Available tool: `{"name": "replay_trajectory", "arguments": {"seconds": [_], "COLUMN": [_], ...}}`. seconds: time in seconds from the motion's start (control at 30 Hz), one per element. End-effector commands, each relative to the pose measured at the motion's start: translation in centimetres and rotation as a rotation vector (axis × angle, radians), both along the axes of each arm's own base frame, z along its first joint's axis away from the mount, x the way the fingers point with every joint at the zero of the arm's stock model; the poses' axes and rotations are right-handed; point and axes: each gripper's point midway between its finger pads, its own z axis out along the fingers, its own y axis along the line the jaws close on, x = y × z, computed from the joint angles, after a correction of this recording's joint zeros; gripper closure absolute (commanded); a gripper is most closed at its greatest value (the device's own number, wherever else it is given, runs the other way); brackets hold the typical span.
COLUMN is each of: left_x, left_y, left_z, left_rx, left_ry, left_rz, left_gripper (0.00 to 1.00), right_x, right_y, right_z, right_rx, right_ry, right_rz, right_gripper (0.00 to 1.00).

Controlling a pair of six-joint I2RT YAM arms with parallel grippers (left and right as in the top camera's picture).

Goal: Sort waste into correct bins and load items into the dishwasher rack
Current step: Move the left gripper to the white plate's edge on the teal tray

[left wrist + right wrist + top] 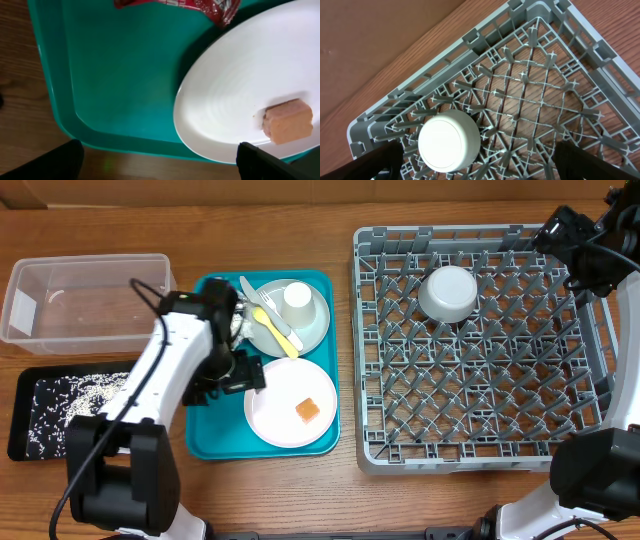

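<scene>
My left gripper (pixel 238 372) hangs open over the teal tray (pixel 125 75), empty, between the white plate (pixel 235 80) and the tray's left rim. The plate carries an orange food cube (pixel 289 121). A red packet (pixel 200 6) lies just beyond the plate. On the grey-green plate (pixel 312 328) sit a white cup (pixel 297 298), a yellow spoon (pixel 272 320) and pale cutlery (pixel 250 288). My right gripper (pixel 575 245) is open above the far right corner of the dishwasher rack (pixel 480 410). A white bowl (pixel 449 141) rests upside down in the rack.
The clear tub (pixel 85 300) stands at the far left. In front of it, the black tray (pixel 20 420) holds scattered rice grains (pixel 75 395). Bare wood separates the teal tray and the rack. The rack's pegs stand upright across its floor.
</scene>
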Motion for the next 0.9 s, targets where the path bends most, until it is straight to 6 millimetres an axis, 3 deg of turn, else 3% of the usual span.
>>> {"name": "replay_trajectory", "arguments": {"seconds": [0.0,0.4,0.6,0.77,0.87], "left_x": [-0.8,-3.0,-3.0,-2.8,-3.0], "left_y": [-1.1,-1.7,-3.0,-2.9,-2.8], "left_z": [-0.7,-5.6,-6.3,-6.9,-7.3], "left_rx": [-0.104,-0.137,-0.226,-0.22,-0.216], "left_ry": [0.024,0.035,0.008,-0.01,-0.012], "left_rz": [-0.075,-0.091,-0.143,-0.145,-0.146], "left_gripper": [0.0,0.01,0.11,0.33,0.32], "right_x": [-0.4,-0.4,-0.4,-0.4,-0.4], "right_y": [-0.1,-0.1,-0.1,-0.1,-0.1], "right_z": [1.9,1.9,1.9,2.0,1.9], "right_rx": [-0.018,-0.018,-0.018,-0.018,-0.018], "right_ry": [-0.045,-0.045,-0.045,-0.045,-0.045], "right_rz": [-0.011,-0.011,-0.01,-0.01,-0.01], "right_gripper": [0.0,0.0,0.0,0.0,0.0]}}
